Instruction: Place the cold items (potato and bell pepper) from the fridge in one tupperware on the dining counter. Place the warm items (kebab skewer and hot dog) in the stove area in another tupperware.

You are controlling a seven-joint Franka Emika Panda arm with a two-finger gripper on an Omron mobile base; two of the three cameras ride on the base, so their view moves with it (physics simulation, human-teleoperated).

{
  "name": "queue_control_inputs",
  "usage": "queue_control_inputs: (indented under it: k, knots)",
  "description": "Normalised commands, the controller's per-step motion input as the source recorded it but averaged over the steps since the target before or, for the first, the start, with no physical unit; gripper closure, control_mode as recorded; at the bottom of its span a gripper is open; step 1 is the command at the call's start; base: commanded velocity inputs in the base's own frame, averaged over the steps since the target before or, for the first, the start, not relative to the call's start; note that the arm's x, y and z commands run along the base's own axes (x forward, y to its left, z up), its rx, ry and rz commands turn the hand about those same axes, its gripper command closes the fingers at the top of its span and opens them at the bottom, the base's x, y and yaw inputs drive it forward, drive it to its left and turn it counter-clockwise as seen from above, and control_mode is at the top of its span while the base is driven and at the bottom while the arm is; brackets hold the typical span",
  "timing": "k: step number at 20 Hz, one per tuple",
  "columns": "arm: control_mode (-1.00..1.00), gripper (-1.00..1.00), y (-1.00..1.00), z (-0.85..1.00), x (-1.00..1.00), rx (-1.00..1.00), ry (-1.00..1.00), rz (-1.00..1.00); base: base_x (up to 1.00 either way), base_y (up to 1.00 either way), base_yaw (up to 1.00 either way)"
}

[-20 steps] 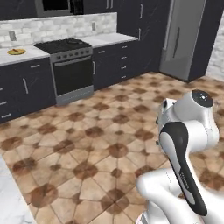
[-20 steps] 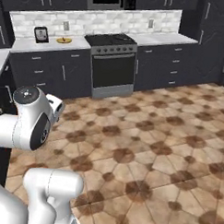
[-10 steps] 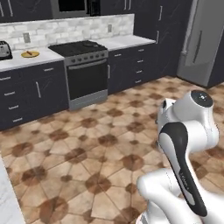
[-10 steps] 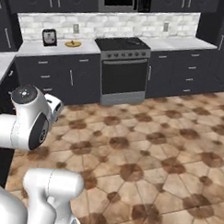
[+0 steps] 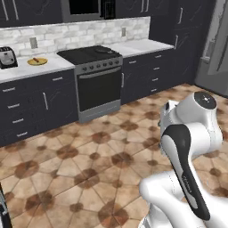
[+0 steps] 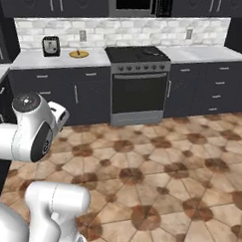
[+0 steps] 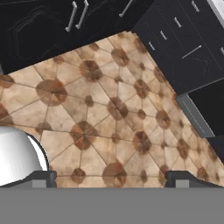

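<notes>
- Stove [image 5: 95, 80] stands against the far wall, well apart from the gripper [image 7: 111, 180], with open tiled floor [image 5: 89, 151] between them.
- Gripper: the hand view shows both finger tips low in frame, spread wide, nothing between them; it looks down on brown patterned tile.
- Arm [image 5: 191, 133]: folded up close to the base, in the near foreground of both base views.
- Dark base cabinets [image 5: 35, 107] flank the stove on both sides, drawers and doors shut.
- Stove top is dark, with a row of knobs along the front edge; the oven door is closed.
- White countertop [image 5: 26, 71] left of the stove carries a small yellow plate [image 5: 37, 61] with a reddish item on it, too small to identify.
- A toaster [image 5: 7, 57] stands just left of the plate.
- Pale brick backsplash [image 5: 75, 35] runs behind the counter.
- Fridge [image 5: 218, 49]: a grey steel edge at far right of the left base view, door shut.
</notes>
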Motion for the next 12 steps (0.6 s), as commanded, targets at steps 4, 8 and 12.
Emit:
queue_control_inputs:
  k: [4, 8, 12]
  knots:
    - [1.00, -1.00, 0.00, 0.00, 0.00, 0.00, 0.00, 0.00, 1.00, 0.00, 0.25]
    - [1.00, -1.00, 0.00, 0.00, 0.00, 0.00, 0.00, 0.00, 1.00, 0.00, 0.29]
    - [1.00, -1.00, 0.00, 0.00, 0.00, 0.00, 0.00, 0.00, 1.00, 0.00, 0.27]
